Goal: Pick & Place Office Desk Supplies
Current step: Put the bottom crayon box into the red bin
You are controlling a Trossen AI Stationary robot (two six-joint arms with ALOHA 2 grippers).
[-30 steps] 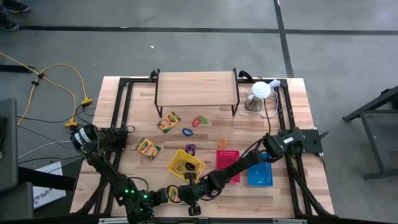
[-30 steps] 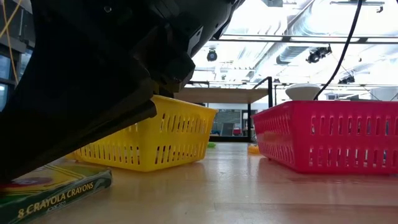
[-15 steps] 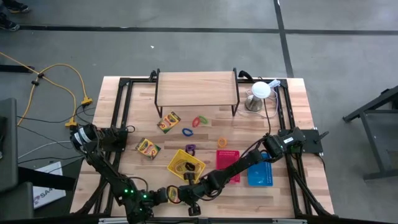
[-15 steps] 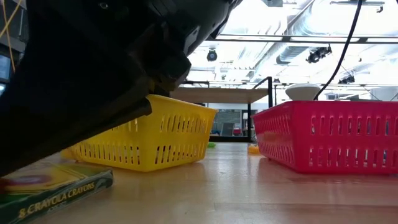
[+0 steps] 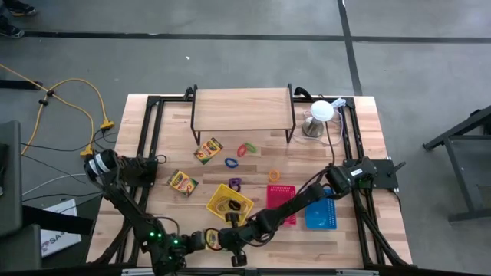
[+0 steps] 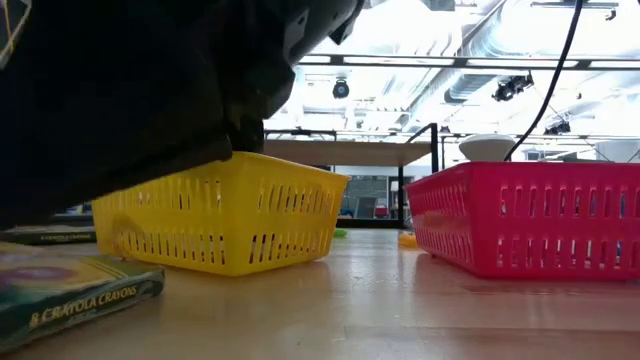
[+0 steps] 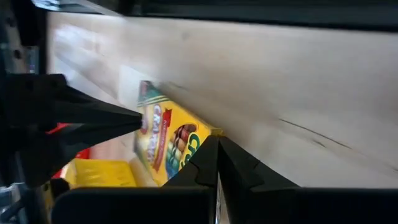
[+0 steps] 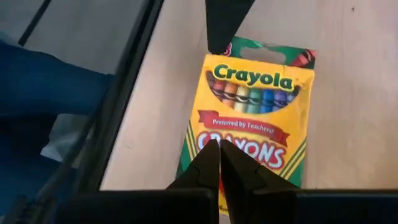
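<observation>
A yellow-and-green crayon box (image 8: 255,112) lies flat on the table by its near edge, also seen in the low view (image 6: 70,295) and the left wrist view (image 7: 163,138). Both grippers stand shut over it, with nothing between their fingers. My right gripper (image 8: 219,149) is above the box's printed face. My left gripper (image 7: 217,152) is at the box's green flap end and shows as a dark tip (image 8: 222,31) in the right wrist view. In the high view the two grippers meet, left (image 5: 217,240) and right (image 5: 232,238). My left gripper's shut fingertips stand at the box's green flap end (image 8: 264,45), slanting down; I cannot tell whether they touch it. My right gripper's shut fingertips stand over the printed face near its lower part (image 8: 249,149), slanting down; whether they press on it cannot be told.
A yellow basket (image 5: 229,204), a red basket (image 5: 281,201) and a blue basket (image 5: 321,215) stand mid-table. Two more crayon boxes (image 5: 208,149) (image 5: 182,182) and small coloured loops (image 5: 245,149) lie beyond them. A wooden shelf (image 5: 242,109) and a white dome (image 5: 321,113) stand at the back.
My right gripper has risen a little, which uncovers more of the crayon box's top in the low view. The box has shifted slightly toward the table's left and still lies on the table.
</observation>
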